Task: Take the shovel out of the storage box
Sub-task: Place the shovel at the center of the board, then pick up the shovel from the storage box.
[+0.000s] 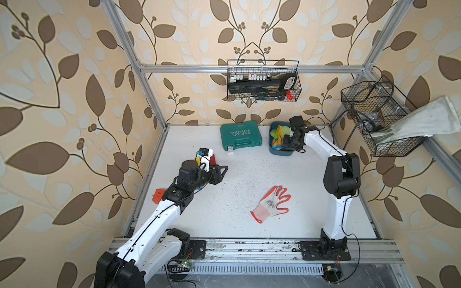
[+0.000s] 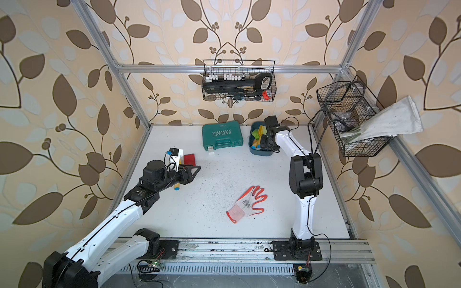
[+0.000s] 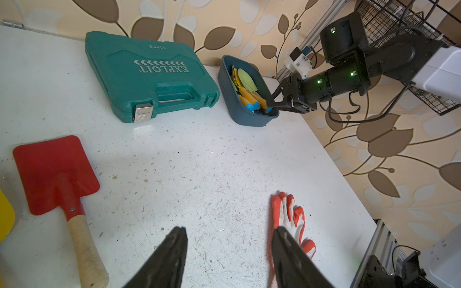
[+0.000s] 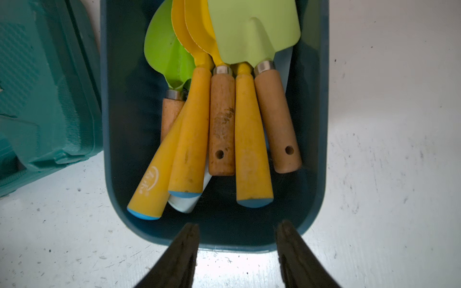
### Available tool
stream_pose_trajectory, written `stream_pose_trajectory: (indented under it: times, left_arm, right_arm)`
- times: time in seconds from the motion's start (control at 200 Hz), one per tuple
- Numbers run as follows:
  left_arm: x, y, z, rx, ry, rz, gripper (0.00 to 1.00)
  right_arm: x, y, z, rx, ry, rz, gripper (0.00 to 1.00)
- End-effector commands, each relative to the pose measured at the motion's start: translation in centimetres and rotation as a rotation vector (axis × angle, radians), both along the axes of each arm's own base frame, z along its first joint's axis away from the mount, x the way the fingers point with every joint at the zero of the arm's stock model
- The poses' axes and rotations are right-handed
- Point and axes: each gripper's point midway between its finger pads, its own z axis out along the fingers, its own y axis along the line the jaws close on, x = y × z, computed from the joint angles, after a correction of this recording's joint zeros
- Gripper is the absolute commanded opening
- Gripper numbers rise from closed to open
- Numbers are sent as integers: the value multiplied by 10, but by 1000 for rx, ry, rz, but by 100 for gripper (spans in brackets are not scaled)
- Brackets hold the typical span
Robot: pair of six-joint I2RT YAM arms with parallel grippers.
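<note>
The storage box point(image 1: 281, 152) point(image 4: 217, 240), a dark blue tub, stands at the back right of the table. Several shovels lie in it, blades yellow and green, handles towards me: a yellow-handled shovel point(image 4: 252, 139) and a wooden-handled one point(image 4: 275, 117) among them. My right gripper point(image 4: 238, 227) point(image 3: 270, 103) hovers open over the near end of the box, nothing between its fingers. My left gripper point(image 3: 228, 230) point(image 1: 223, 171) is open over bare table at the left, far from the box.
A red shovel point(image 3: 55, 174) and part of a yellow blade point(image 3: 5, 214) lie on the table by my left gripper. A teal "EXPLOIT" case point(image 1: 240, 136) sits left of the box. An orange-and-white glove point(image 1: 273, 203) lies mid-table. Black wire baskets point(image 1: 264, 82) point(image 1: 374, 117) hang behind and right.
</note>
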Motion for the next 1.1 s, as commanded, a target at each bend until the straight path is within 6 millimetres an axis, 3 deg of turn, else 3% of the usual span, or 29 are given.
stream_pose_trajectory:
  times: [0.0, 0.27, 0.755, 1.095]
  left_arm:
    - [-2, -5, 8, -12, -17, -25, 59]
    - [0, -4, 6, -5, 0, -16, 59]
    - [1, -5, 2, -9, 20, -11, 59]
    - [2, -5, -2, -2, 30, -11, 59]
  right_arm:
    - [7, -5, -4, 8, 14, -13, 54]
    - [9, -16, -18, 21, 44, -32, 53]
    - [19, -4, -35, 71, 47, 36, 47]
    - [21, -7, -29, 54, 26, 34, 30]
